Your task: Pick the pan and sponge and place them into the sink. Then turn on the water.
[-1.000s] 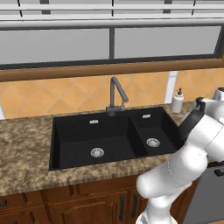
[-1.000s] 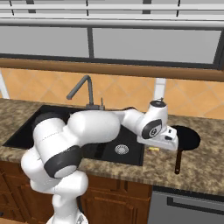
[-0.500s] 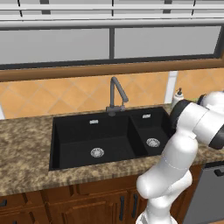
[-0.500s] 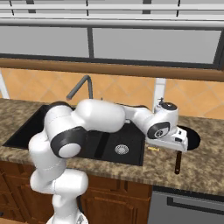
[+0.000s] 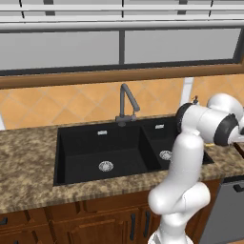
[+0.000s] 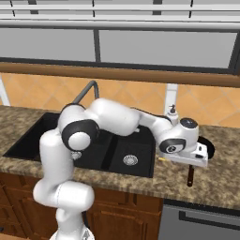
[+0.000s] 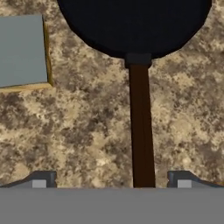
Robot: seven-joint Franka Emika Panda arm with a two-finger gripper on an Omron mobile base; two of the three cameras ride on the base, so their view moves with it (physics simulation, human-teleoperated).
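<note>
In the left base view the black sink sits in the speckled brown surface with its 2 basins dry below the grey faucet, and the white arm bends off to the right past the smaller basin. In the right base view the arm reaches over the sink to the surface on its right, where the gripper hangs low over the pan, whose dark handle sticks out toward the front edge, with a white soap bottle behind by the wall. In the hand view the gripper is spread wide with nothing between its 2 fingertips but the pan's handle running up between them to the black bowl, and the sponge lies on the surface just beside the pan, apart from it.
</note>
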